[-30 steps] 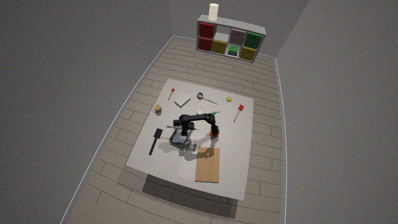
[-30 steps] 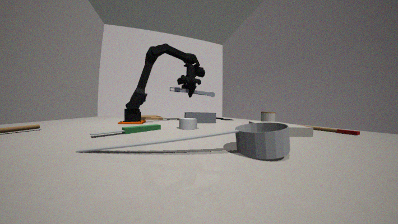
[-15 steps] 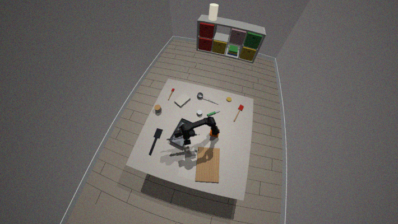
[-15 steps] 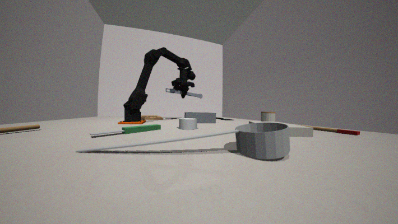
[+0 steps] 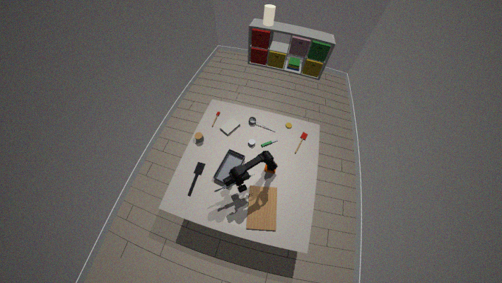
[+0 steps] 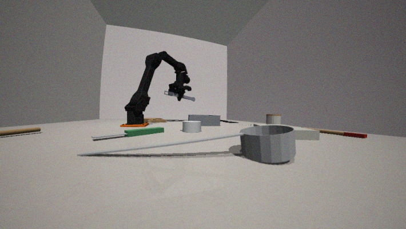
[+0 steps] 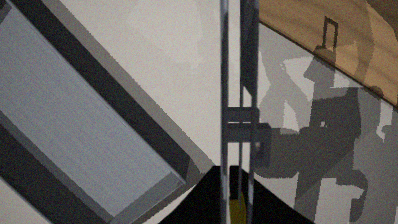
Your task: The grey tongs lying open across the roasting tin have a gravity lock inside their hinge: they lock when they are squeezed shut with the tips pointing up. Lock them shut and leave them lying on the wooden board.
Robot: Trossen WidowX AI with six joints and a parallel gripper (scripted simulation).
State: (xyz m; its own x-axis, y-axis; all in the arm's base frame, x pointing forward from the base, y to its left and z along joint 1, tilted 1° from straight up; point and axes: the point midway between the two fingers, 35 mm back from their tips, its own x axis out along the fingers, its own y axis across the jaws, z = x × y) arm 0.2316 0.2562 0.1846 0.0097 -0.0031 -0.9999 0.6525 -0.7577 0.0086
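Note:
My gripper (image 6: 179, 98) (image 7: 225, 174) is shut on the grey tongs (image 5: 220, 188) (image 6: 188, 98) (image 7: 224, 75) and holds them high above the table. Their arms are squeezed close together and run nearly parallel in the wrist view. They are not upright: in the exterior view they lie slightly tilted, the looped left end higher than the rounded right end. Whether the lock is engaged cannot be seen. The roasting tin (image 5: 222, 163) (image 6: 204, 121) (image 7: 100, 90) stands beside and below the gripper. The wooden board (image 5: 261, 216) (image 7: 310, 30) lies on the other side, with the arm's shadow on it.
A black spatula (image 5: 199, 168) lies left of the tin. A white pot (image 5: 252, 143) (image 6: 191, 126) and a green-handled tool (image 5: 266, 143) (image 6: 144, 131) lie behind it. A metal ladle (image 5: 252, 121) (image 6: 269, 146), a pale block (image 5: 230, 126) and a lidded jar (image 5: 199, 137) stand farther back.

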